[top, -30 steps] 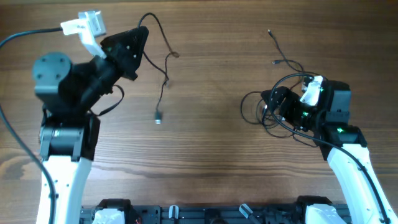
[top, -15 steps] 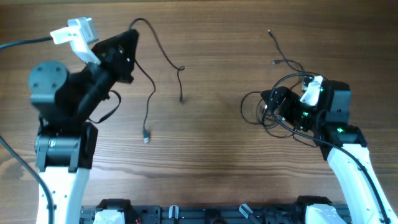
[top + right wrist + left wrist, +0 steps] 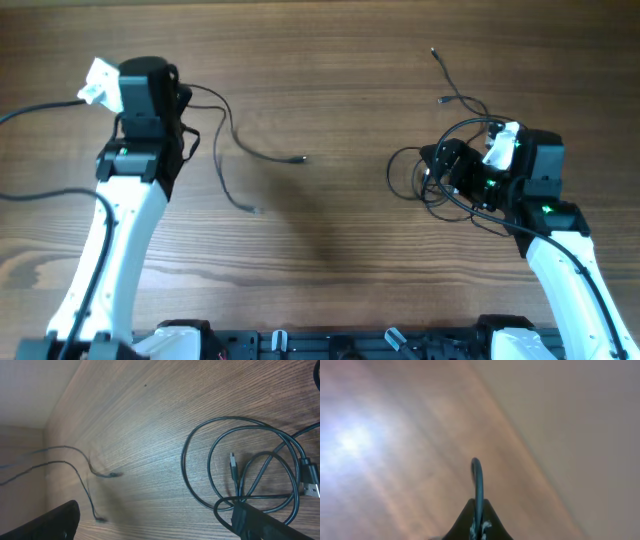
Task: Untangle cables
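Observation:
One thin black cable [image 3: 235,145] trails from my left gripper [image 3: 176,100] across the wood, its plug ends lying at the right and lower right. In the blurred left wrist view that gripper [image 3: 479,512] is shut on the cable [image 3: 478,477], which rises from between the jaws. My right gripper [image 3: 160,522] stands open well above the table, its right finger over the edge of a coiled cable [image 3: 240,460]. From overhead this coil [image 3: 408,176] lies left of the right gripper [image 3: 437,166]. A third loose cable [image 3: 455,92] lies behind it.
The bare wooden table [image 3: 330,240] stretches between the two arms. Thicker black arm cables run off the left edge [image 3: 30,190]. A black rail with fittings [image 3: 330,345] runs along the front edge.
My left arm has swung down and to the left, pulling its cable along. The cable's ends have dropped and now lie flat on the wood. The right arm has not moved.

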`<state>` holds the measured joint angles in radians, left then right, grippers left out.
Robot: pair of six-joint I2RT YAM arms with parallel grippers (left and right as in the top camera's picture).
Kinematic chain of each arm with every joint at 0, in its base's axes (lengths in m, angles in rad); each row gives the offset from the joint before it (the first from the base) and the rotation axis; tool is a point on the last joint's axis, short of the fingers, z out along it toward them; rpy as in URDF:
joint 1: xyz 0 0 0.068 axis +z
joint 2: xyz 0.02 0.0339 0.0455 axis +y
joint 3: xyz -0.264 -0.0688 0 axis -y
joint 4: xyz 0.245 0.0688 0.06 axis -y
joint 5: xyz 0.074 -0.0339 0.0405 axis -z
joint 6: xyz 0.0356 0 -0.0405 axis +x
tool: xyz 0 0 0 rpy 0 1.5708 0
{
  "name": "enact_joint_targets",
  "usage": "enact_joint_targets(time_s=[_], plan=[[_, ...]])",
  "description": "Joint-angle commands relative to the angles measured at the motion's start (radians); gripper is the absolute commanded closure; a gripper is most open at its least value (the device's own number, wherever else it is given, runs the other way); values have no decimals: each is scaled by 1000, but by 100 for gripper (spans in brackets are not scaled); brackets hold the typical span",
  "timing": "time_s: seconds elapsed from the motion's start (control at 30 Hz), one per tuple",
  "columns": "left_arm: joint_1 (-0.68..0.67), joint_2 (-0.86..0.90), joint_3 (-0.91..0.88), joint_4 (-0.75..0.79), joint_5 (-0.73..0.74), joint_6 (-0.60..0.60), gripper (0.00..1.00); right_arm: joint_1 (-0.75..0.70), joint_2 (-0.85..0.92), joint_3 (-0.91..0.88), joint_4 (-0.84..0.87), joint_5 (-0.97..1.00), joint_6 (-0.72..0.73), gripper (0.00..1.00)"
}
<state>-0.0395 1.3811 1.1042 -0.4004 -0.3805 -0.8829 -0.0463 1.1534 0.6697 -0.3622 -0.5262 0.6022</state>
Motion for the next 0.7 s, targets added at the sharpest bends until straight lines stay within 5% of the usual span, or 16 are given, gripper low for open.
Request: enact_joint_targets(time_s=[0.0,0.2,0.23,0.3,0.37,0.67], plan=[[-3,72,7,-133,-46,-94,96,4,-10,2,2,14,3,0],[-8,150,7,-302,287,-309,93,4,-10,2,2,14,3,0],[-13,163,7,-295,319,-332,55,4,-10,2,2,14,3,0],[-25,191,7,-281,325,-334,67,4,-10,2,2,14,3,0],[-33,219,7,-259,330,-335,96,4,-10,2,2,14,3,0],[-95,351,7,-235,346,-627,93,4,-10,2,2,14,3,0]])
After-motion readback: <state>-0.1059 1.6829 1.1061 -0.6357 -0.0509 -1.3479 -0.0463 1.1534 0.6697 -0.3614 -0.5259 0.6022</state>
